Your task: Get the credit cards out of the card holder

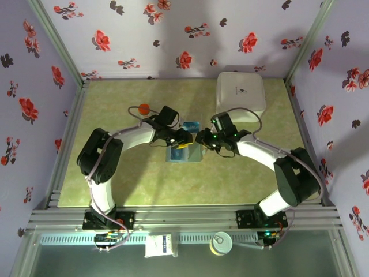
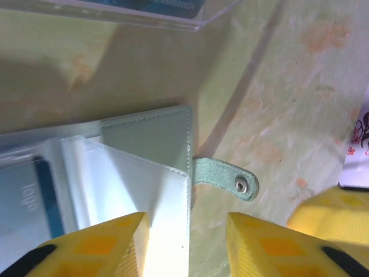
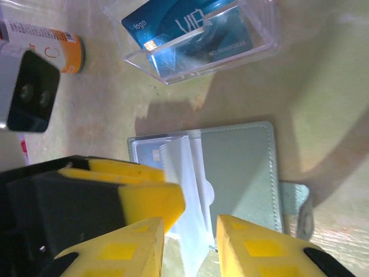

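Card holder (image 1: 185,154) lies open & flat at table (image 1: 144,179) centre, both grippers over it. L gripper (image 1: 183,140) comes in from 9 o'clock, R gripper (image 1: 202,141) from 3 o'clock; tips are just beside each other above the holder's far edge.

L wrist view: yellow fingers (image 2: 109,245) parted, nothing clamped. The holder's right edge & a clear sleeve (image 2: 161,196) sit in the gap below them. Snap strap (image 2: 228,178) sticks out flat at 3 o'clock of the holder. A sleeved card (image 2: 40,196), blue w/ "logo" print, sits inside the sleeves at the holder's 9 o'clock side.

R wrist view: fingers (image 3: 253,248) also apart, w/ a raised clear sleeve flap between them. Can't tell if either pad touches it; no clamp seen. L gripper's finger is just beside that flap at 9 o'clock.

Blue VIP card (image 3: 173,26) is out of the holder, propped in a clear plastic stand (image 3: 253,34) near the holder's 12 o'clock. Orange-and-white bottle (image 3: 43,40) stands at 10 o'clock. White box (image 1: 240,91) is at 1 o'clock, well apart.
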Robot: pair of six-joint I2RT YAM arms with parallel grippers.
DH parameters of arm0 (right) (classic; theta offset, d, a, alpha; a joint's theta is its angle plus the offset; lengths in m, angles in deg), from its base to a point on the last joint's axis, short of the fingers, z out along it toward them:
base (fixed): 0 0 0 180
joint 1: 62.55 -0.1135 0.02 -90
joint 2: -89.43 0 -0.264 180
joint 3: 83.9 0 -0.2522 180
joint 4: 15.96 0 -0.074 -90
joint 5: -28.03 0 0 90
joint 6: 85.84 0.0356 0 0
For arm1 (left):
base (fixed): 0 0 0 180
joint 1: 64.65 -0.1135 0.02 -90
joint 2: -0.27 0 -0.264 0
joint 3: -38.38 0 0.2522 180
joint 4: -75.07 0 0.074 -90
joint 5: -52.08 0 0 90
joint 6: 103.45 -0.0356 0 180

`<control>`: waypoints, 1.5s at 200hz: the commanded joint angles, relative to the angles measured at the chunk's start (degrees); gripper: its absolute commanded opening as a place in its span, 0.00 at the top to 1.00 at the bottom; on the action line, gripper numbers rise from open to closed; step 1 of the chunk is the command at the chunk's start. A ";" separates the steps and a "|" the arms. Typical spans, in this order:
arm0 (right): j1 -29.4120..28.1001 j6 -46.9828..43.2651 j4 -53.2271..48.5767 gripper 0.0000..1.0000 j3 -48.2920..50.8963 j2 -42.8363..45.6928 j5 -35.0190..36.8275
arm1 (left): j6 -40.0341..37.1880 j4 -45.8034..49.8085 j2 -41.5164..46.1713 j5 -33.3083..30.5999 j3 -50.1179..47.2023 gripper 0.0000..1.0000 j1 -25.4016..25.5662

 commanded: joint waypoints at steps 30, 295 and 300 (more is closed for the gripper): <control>0.57 -1.11 -2.88 0.67 1.77 3.96 3.49 | 0.09 -0.31 -2.87 1.95 3.05 0.55 0.70; -8.39 3.41 8.50 0.76 -11.66 -22.21 -8.47 | -7.84 1.48 7.65 -1.44 -15.30 0.92 -10.86; -8.35 3.36 8.45 0.76 -11.72 -22.28 -8.53 | -7.99 1.57 7.55 -1.48 -15.41 0.92 -10.80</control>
